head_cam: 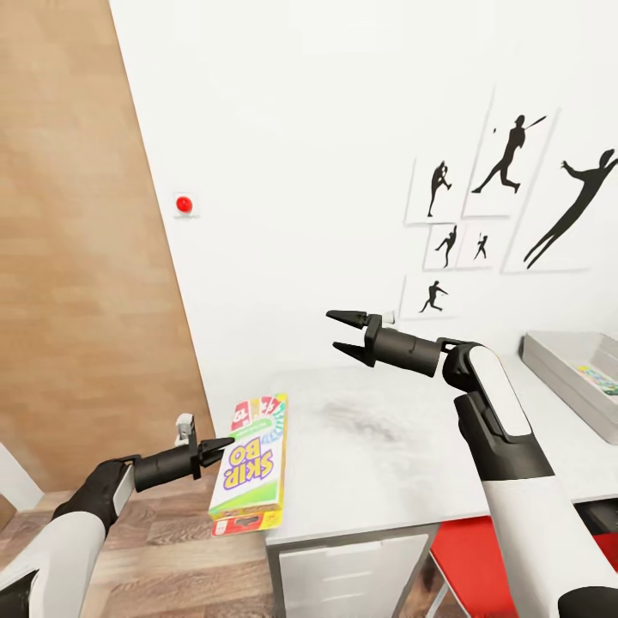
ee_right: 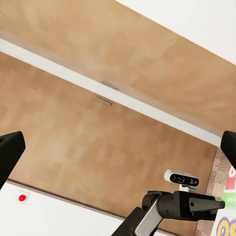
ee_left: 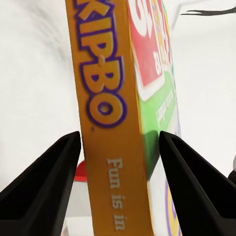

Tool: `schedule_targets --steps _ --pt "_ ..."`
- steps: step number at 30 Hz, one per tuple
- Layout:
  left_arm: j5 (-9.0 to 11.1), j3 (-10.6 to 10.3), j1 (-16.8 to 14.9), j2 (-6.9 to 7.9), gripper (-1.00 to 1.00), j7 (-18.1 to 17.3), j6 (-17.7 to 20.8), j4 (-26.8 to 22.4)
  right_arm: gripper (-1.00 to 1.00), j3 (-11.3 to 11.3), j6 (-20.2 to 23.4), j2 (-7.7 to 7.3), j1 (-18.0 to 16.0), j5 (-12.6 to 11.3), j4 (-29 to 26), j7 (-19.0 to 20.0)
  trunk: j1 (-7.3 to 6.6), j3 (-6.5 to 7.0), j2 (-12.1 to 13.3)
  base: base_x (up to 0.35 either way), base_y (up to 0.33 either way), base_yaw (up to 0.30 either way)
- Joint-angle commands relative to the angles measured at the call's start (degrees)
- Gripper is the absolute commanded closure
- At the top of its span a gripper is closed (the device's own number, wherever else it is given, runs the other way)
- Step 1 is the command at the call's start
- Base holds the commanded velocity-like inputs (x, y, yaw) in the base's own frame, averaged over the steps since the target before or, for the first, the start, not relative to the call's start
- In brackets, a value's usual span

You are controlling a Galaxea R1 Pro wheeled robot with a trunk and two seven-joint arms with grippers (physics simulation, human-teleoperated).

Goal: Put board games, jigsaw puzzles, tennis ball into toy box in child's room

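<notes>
Skip-Bo lettering marks the board game (head_cam: 254, 468), a flat box with a white, colourful cover and an orange edge, which is seen at the near left corner of the bench (head_cam: 403, 446). The box is tilted, its lower end hanging past the bench's near edge; whether it touches the top cannot be told. In the left wrist view the box (ee_left: 115, 118) stands between the two dark fingers (ee_left: 44, 182) of the left claw (head_cam: 210, 451), the orange edge facing the camera; the fingers close on it from both sides, so it is held. In the head view the left claw's tips are at the box's left edge.

The right claw (head_cam: 343, 333) is held up above the bench's far part, in front of the white wall (head_cam: 326, 129), with its fingers spread and nothing between them. In the right wrist view its fingertips (ee_right: 10, 152) appear at the picture's edges, wide apart, and the left arm with its camera is seen beyond them.

At the far right of the bench the light grey toy box (head_cam: 562, 369) is found, with a colourful flat item partly visible inside it. Black baseball-player silhouettes (head_cam: 506, 159) are seen on the wall above. A red round button (head_cam: 183, 204) is fixed on the wall to the left.
</notes>
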Motion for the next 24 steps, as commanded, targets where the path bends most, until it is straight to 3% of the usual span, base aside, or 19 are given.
schedule_targets --steps 1,15,24 --pt "-0.6 0.4 -0.1 -0.02 1.00 -0.4 0.5 0.0 -1.00 0.1 0.0 -0.04 0.0 -0.6 0.0 -0.6 -0.21 0.10 0.4 -0.003 0.000 0.000" --pt "-0.6 0.4 -0.1 -0.04 1.00 -0.4 0.5 0.0 -1.00 0.2 0.0 0.05 0.0 0.0 0.0 -0.6 -3.29 2.61 6.0 -0.006 0.000 0.000" --pt "-0.6 0.4 -0.1 0.00 1.00 -0.4 0.7 0.0 -1.00 0.2 -0.1 0.05 0.0 0.1 0.0 -0.6 -5.26 4.23 9.6 -0.204 0.027 0.000"
